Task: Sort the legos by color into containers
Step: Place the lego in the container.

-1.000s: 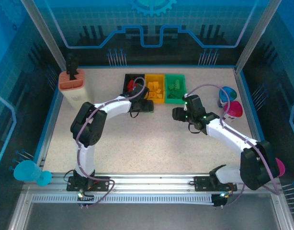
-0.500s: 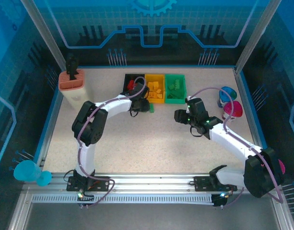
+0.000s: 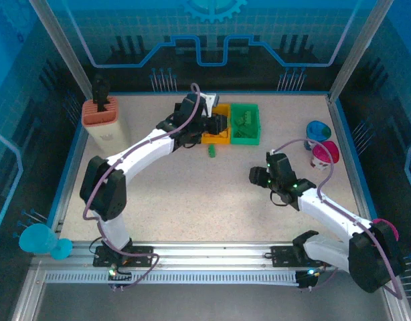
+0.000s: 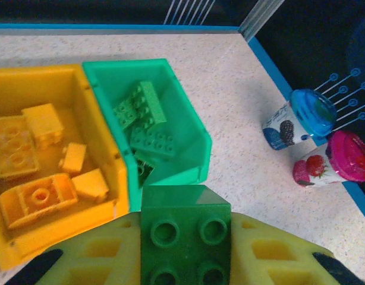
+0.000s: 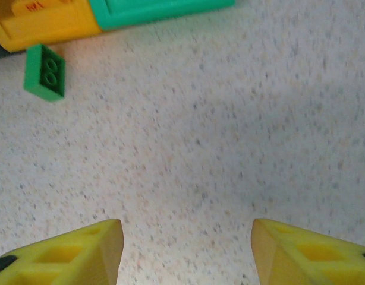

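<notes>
My left gripper (image 4: 185,237) is shut on a dark green lego (image 4: 186,222), held above the near edges of the yellow bin (image 4: 28,77) and the green bin (image 4: 191,169). Several yellow-orange legos (image 4: 34,199) lie in the yellow bin, and green legos (image 4: 151,141) in the green one. From above, the left gripper (image 3: 217,124) hangs over the yellow bin (image 3: 219,139), next to the green bin (image 3: 246,138); the arm hides the black bin. One more green lego (image 3: 211,150) (image 5: 45,71) lies on the table in front of the bins. My right gripper (image 3: 255,176) (image 5: 187,237) is open over bare table.
A salmon slotted holder (image 3: 102,120) stands at the back left. A blue-lidded cup (image 3: 317,132) (image 4: 301,119) and a magenta-lidded cup (image 3: 324,154) (image 4: 340,160) stand near the right wall. A teal cup (image 3: 38,239) sits outside the near left corner.
My left gripper shut on a green lego in front of the bins and lifted it up over them. The right arm drew back toward the near right.
</notes>
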